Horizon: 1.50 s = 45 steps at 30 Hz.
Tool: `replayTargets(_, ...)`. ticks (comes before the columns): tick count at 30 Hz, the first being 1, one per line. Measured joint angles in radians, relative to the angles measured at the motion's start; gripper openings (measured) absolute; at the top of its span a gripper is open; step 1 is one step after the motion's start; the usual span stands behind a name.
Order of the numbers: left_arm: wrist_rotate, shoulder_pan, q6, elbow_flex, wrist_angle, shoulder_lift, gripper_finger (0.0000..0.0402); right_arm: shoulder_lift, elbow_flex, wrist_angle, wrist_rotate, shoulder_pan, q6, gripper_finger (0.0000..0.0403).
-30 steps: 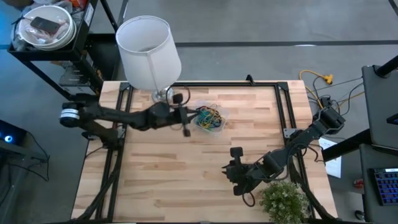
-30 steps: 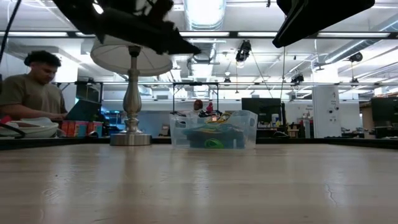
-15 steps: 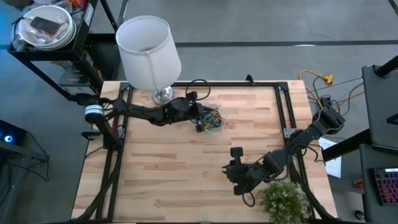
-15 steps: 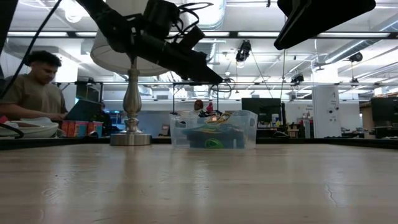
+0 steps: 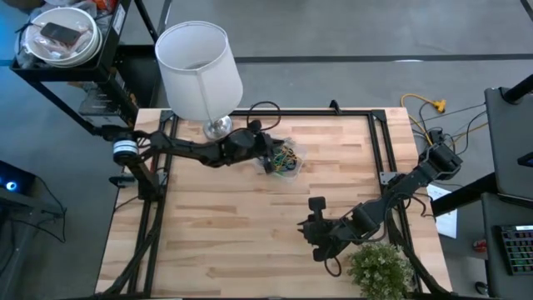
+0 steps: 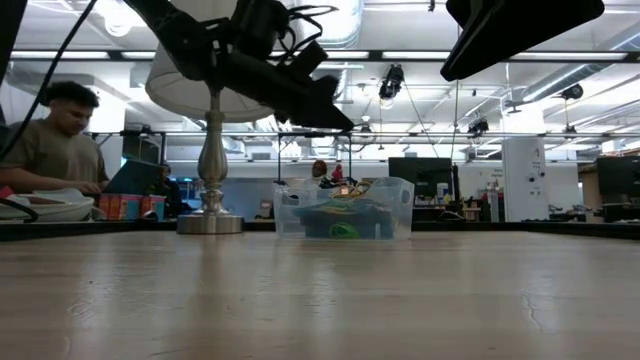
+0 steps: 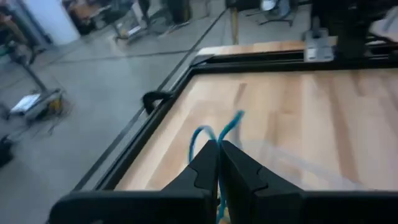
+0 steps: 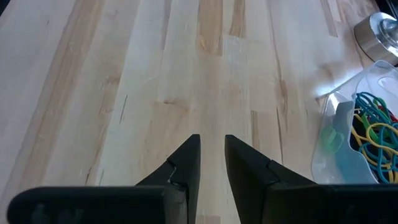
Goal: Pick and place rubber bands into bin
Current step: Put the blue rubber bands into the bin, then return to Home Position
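Left gripper [image 7: 217, 152] pinched tight on a blue band [image 7: 214, 134], poised over the bin [image 5: 284, 161] by the lamp [image 5: 200, 71], likely for a drop among bands [image 8: 370, 127] already inside. Right gripper [image 8: 212, 149] parked near the plant [image 5: 379, 267], jaws slightly apart, empty.

The bin [image 5: 285, 160] sits on the table [image 5: 250, 225] at upper centre of the high view, just right of the lamp [image 5: 200, 71]. The rubber bands [image 5: 283, 158] lie inside it. The left gripper [image 5: 268, 157] hangs over its left edge. The right gripper [image 5: 315, 227] rests at lower right, beside the plant [image 5: 379, 268].
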Motion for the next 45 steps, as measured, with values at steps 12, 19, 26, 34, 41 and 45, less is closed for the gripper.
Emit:
replayTargets(12, 0.036, 0.014, -0.002, -0.002, -0.089, -0.046, 0.0, 0.0, 0.0, 0.002, 0.0, 0.0, 0.005, 0.0068)
replayTargets(19, 0.046, 0.011, -0.003, -0.003, -0.092, -0.046, 0.0, 0.0, 0.0, 0.001, 0.0, 0.0, 0.008, 0.0068)
replayTargets(26, 0.046, 0.013, -0.003, -0.007, -0.092, -0.046, 0.0, 0.0, 0.0, 0.001, 0.0, 0.0, 0.008, 0.0068)
replayTargets(34, 0.045, 0.017, 0.014, -0.013, -0.118, -0.046, 0.0026, 0.0, 0.0, 0.001, 0.0, 0.0, 0.008, 0.0068)
replayTargets(41, 0.043, 0.021, 0.015, -0.014, -0.135, -0.046, 0.0103, 0.0, 0.0, 0.002, 0.0, 0.001, 0.008, 0.0068)
replayTargets(45, 0.043, 0.021, 0.015, -0.014, -0.135, -0.046, 0.013, 0.0, 0.0, 0.002, 0.0, 0.0, 0.008, 0.0068)
